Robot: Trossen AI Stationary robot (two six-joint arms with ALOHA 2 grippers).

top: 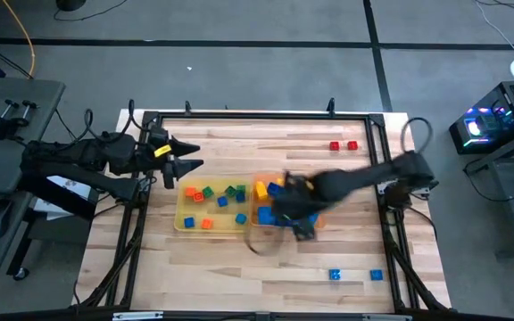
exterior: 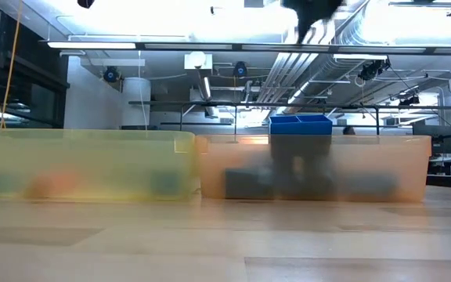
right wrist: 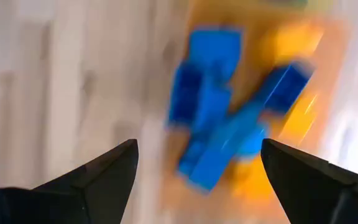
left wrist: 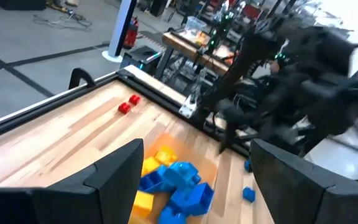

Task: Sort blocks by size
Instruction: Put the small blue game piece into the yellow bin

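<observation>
Blue and yellow blocks (right wrist: 219,124) heaped, larger size.

Wooden table (top: 212,245) (two trays (top: 211,223), loose blocks (top: 355,275))

Grey floor (top: 266,62) running around wooden table (top: 239,259). Ceiling strip lights (exterior: 233,12) glowing, pipes (exterior: 304,66) hanging overhead. Desk (top: 7,116) sitting left, lit equipment (top: 484,125) glowing right.

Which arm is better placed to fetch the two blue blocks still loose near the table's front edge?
Probably the right. Its gripper hovers over the orange tray with fingers open and empty, on the same side as the blue blocks. The left gripper waits at the far left, beyond the yellow tray.
</observation>
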